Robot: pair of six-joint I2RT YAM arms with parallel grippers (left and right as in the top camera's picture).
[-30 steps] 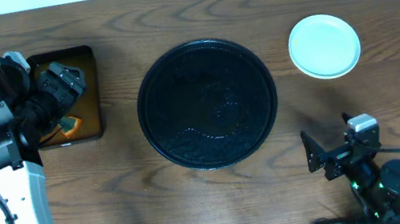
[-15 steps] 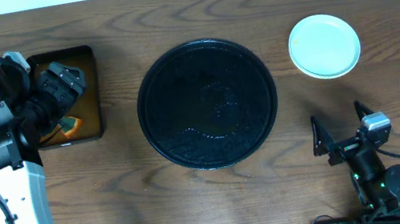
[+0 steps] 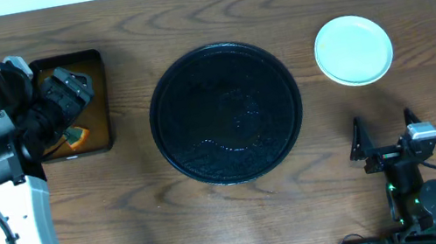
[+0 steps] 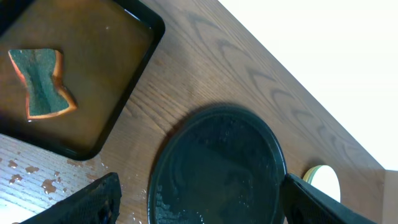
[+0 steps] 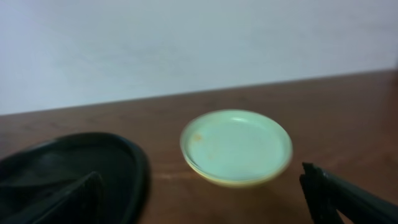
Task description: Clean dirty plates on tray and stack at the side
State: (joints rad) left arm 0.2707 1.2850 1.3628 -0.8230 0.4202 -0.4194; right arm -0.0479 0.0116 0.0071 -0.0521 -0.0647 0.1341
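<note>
The plates [image 3: 353, 49] sit stacked on the bare table at the right, off the tray. The top one is pale mint [image 5: 236, 144], with a pale yellow rim showing beneath it. The round black tray [image 3: 166, 122] lies in the middle with no plate on it, only wet streaks [image 4: 217, 168]. My right gripper [image 3: 384, 133] hovers open and holds nothing, in front of the stack and apart from it; in its own view the right gripper [image 5: 205, 208] faces the plates. My left gripper [image 3: 76, 94] stays open over the far left, holding nothing, and the left gripper [image 4: 199, 205] looks across at the tray.
A rectangular black tray [image 3: 101, 97] of orange-brown liquid stands at the far left, with an orange and green sponge [image 4: 40, 84] lying in it. Droplets and brown spots [image 4: 31, 177] mark the wood beside it. A white wall runs along the table's far edge.
My right arm has swung to the right, its open fingers now below the plate stack. The left arm, the tray and the plates have not moved.
</note>
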